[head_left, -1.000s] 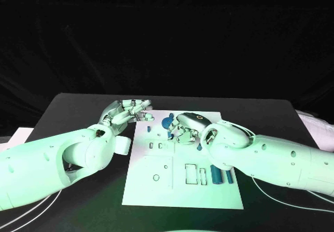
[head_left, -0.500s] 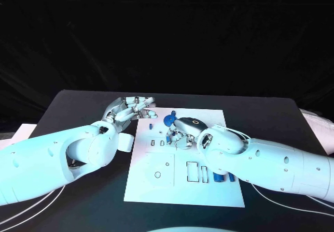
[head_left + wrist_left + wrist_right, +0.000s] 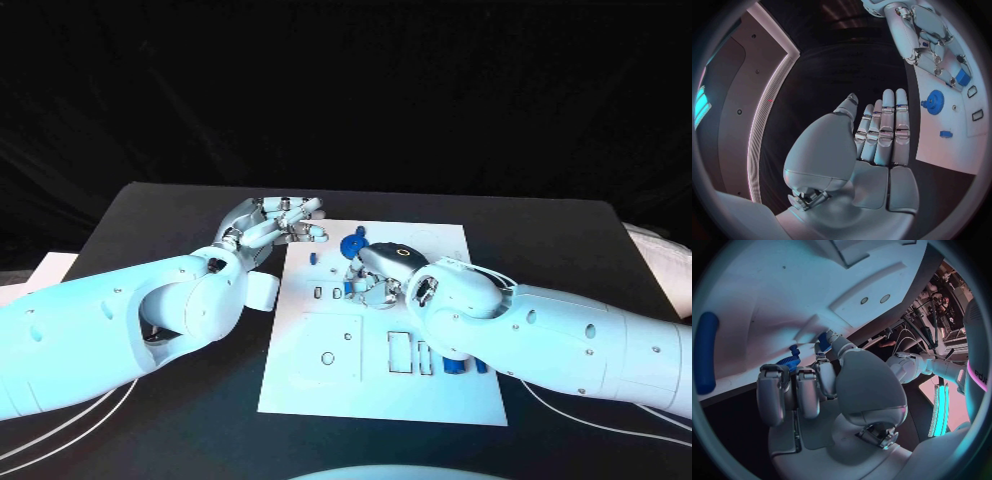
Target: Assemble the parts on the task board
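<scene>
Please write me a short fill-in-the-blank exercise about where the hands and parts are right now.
1. The right hand is over the white task board, its fingers by a small ____ part.
2. The left hand, holding nothing, sits over the ____ table.
3. The round blue gear lies on the ____.

Missing words: blue; black; task board

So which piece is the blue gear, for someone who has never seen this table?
Start at the white task board mid-table, then go to its far edge. The round blue toothed gear lies there between the two hands; its neighbours are small and blocky, or long rods.
</scene>
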You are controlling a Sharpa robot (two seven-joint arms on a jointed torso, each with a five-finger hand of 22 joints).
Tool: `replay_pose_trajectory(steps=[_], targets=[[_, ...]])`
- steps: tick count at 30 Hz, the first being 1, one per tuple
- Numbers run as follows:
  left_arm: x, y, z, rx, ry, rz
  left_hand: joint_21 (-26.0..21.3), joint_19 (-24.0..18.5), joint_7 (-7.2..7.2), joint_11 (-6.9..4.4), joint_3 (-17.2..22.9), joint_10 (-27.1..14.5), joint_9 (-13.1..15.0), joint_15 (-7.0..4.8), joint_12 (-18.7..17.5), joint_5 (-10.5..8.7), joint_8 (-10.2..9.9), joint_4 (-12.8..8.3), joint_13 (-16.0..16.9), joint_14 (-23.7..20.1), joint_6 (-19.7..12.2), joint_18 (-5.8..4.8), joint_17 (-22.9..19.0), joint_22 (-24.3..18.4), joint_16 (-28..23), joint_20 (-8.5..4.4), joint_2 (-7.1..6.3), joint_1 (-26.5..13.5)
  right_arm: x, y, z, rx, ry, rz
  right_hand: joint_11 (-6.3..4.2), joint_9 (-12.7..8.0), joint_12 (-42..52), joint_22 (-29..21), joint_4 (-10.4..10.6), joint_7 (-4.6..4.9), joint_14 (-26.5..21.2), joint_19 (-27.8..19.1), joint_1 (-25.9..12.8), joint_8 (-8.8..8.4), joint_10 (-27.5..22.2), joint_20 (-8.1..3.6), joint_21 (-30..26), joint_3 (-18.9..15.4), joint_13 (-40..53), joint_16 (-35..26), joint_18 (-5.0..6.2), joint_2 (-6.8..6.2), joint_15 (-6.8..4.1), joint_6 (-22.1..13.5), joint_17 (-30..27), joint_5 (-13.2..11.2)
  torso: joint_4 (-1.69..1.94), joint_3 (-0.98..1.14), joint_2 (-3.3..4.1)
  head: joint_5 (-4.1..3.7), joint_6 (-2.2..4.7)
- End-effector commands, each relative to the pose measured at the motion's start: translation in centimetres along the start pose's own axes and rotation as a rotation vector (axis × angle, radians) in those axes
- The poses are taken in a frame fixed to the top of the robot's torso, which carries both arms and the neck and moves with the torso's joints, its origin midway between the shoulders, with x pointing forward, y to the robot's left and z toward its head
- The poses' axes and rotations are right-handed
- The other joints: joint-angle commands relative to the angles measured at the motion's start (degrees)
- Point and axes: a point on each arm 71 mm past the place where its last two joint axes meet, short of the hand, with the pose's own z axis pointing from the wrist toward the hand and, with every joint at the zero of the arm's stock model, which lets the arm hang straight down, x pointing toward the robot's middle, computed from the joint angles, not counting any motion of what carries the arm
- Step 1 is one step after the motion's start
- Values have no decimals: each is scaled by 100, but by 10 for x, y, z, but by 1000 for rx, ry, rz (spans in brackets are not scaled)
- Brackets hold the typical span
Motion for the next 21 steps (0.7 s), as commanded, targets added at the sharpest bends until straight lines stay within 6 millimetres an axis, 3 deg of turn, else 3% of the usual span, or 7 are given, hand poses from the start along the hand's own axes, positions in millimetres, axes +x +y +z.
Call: replay_pose_trajectory(steps=[1, 21], targets=[[3, -1, 0, 6, 22, -12, 4, 39, 13, 25, -2, 13, -1, 23, -25, -21, -30, -26, -8, -33, -7, 65, 6, -7, 5, 14, 40, -4, 7, -1, -1, 11, 46, -27, 4, 143, -3, 485, -21, -77, 517, 133, -23, 21, -32, -17, -15, 6, 457, -21, -38, -28, 14, 85, 1162, -43, 1, -5, -2, 5, -2], [3, -1, 0, 3, 21, -12, 5, 40, 12, 24, 6, 17, -1, 22, -30, -21, -33, -37, -9, -34, -5, 65, 17, -8, 3, 13, 48, 7, 11, -2, -2, 19, 86, -45, 74, 99, -100, 439, -83, 8, 512, 117, -179, -110, -82, 36, -49, -30, 419, -43, -29, -306, 74, -31, 1135, 39, 8, -5, 0, 11, -37]])
